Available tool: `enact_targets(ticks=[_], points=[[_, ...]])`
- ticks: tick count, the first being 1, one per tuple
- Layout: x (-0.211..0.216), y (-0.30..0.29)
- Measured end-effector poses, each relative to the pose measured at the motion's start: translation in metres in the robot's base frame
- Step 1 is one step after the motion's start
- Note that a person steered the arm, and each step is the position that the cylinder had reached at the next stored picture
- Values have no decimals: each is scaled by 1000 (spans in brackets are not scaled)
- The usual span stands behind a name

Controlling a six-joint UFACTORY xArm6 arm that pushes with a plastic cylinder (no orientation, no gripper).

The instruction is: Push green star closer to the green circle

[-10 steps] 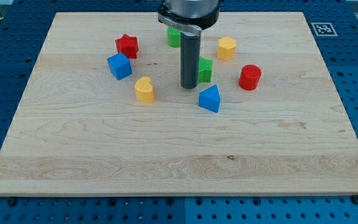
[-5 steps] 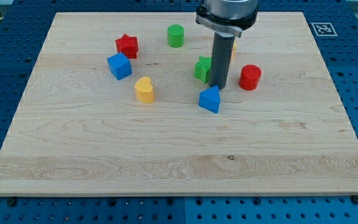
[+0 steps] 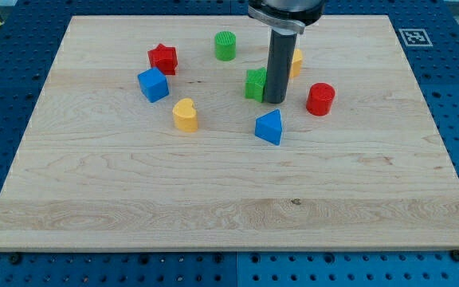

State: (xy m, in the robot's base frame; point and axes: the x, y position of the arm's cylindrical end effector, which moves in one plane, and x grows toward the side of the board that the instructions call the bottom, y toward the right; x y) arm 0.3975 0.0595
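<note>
The green star (image 3: 255, 84) lies on the wooden board, right of centre near the view's top. The green circle (image 3: 225, 45) stands up and to the left of it, a short gap away. My tip (image 3: 275, 100) rests on the board at the star's right side, touching or nearly touching it. The rod hides part of the star's right edge and part of the yellow block behind it.
A red star (image 3: 163, 58), a blue cube (image 3: 153, 84) and a yellow heart (image 3: 186, 115) lie to the left. A blue triangular block (image 3: 269, 127) sits just below my tip. A red cylinder (image 3: 320, 99) and a yellow block (image 3: 295, 62) lie to the right.
My tip moved from the star's left side round to its right side, then slightly up. The green star has shifted a little up and to the left.
</note>
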Motion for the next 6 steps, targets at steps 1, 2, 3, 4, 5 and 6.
enact_targets(ticks=[1, 2, 3, 4, 5, 6], points=[[0, -16], [0, -28], [0, -31], [0, -31], [0, -34], [0, -43]])
